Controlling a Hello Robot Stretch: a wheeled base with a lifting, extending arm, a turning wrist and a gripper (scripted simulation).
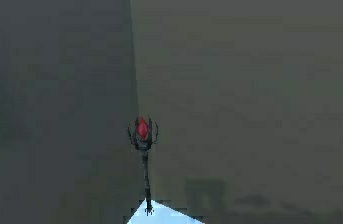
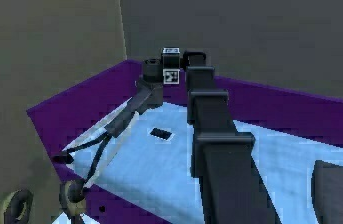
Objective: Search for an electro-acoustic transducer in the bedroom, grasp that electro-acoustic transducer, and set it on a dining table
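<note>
1. arm side view shows my long dark square bar arm (image 2: 219,150) going up from the bottom edge, over a big bed with a pale blue sheet and a purple border (image 2: 299,150).
2. at the far end of the arm sit two small white squares with black marks (image 2: 171,62).
3. left of them is my dark gripper (image 2: 84,160). its two thin fingers (image 2: 119,122) point down toward the bed's purple corner.
4. i cannot tell if my gripper is holding anything, because the bed and other stuff lie right behind its tip.
5. a small flat black rectangle (image 2: 161,132) lies on the blue sheet, between the fingers and the arm.
6. just below the fingers is a small round tan and dark thing (image 2: 71,192). another round dark thing (image 2: 14,205) is near the bottom left corner. i cannot tell what they are.
7. a dark grey lump (image 2: 339,190) lies on the bed at the right edge.
8. forward view shows plain grey walls (image 1: 249,90) meeting in a corner.
9. in front of that corner stands a pointed red piece between dark upright prongs on a thin dark pole (image 1: 142,131). i cannot tell what it is.
10. the pole's foot comes down to a pale blue pointed patch (image 1: 164,213) at the bottom edge.
</note>
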